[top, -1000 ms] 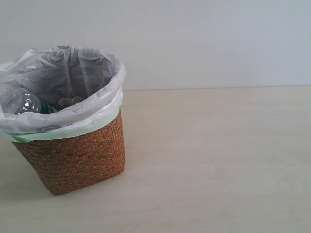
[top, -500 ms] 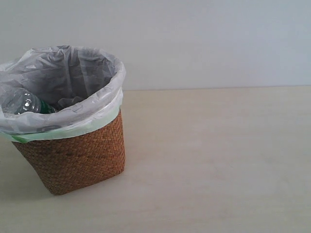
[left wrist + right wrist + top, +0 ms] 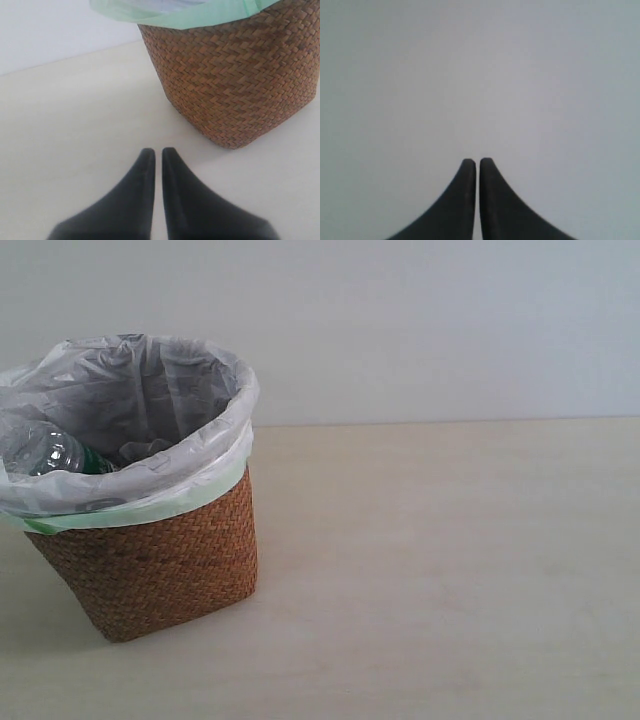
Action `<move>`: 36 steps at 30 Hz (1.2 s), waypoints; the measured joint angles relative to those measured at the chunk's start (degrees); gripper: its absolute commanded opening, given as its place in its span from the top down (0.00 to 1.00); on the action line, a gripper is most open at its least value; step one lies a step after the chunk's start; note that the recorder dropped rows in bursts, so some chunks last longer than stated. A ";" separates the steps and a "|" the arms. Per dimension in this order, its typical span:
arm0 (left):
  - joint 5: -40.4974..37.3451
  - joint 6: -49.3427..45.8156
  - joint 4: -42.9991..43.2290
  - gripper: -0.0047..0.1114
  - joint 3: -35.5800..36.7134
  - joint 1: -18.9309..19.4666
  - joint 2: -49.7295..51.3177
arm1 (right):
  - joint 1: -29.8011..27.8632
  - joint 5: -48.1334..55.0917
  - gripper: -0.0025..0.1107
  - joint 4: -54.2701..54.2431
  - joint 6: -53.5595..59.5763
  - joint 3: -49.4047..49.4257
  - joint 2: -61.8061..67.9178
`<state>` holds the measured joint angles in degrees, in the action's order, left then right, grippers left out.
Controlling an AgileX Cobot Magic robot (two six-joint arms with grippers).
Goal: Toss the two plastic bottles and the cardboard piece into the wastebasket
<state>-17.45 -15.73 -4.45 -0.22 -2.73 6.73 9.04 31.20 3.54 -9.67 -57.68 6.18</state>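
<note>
Wastebasket [image 3: 160, 560] on the left side of the exterior view, upright on the pale table [image 3: 450, 570]. Brown woven wall, lined with a translucent white bag [image 3: 160, 390]; the bag's pale green edge is folded out over the rim.

Inside, against the left of the liner, I see one clear plastic bottle [image 3: 42, 452], lying tilted with a strip of green label showing at its right end. It sits just below the rim. The near wall hides the rest of the basket's inside from me, so I cannot tell what else lies in it.

Left gripper [image 3: 156, 152]: black fingers brought together, only a thin slit between the tips, nothing held. It is low over the table, pointing toward the base of the wastebasket [image 3: 235, 85], near it but clear of the wicker. The green bag edge shows along the rim in this view too.

Right gripper [image 3: 472, 162]: fingers likewise closed to a hairline gap, nothing in them. Beyond them I see only a plain pale grey surface, so I cannot place this gripper relative to the basket.
</note>
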 measured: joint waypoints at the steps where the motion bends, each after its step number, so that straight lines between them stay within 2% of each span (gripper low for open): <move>1: 0.00 0.00 0.00 0.93 0.00 0.00 0.00 | -0.08 -2.05 0.98 -0.30 0.00 2.42 -1.29; 9: 0.00 0.00 0.00 0.93 0.00 0.00 0.00 | -0.35 -14.23 0.98 -0.55 0.00 18.92 -6.03; 24: 0.00 0.00 0.00 0.93 0.00 0.00 0.00 | -0.35 -22.33 0.98 1.23 1.97 41.15 -5.82; 36: 0.00 0.00 0.00 0.93 0.00 0.00 0.00 | -0.35 -22.54 0.98 1.54 4.79 54.14 -5.93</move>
<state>-17.45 -15.73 -4.45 -0.22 -2.73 6.73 8.68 8.66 5.08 -4.88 -3.55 0.25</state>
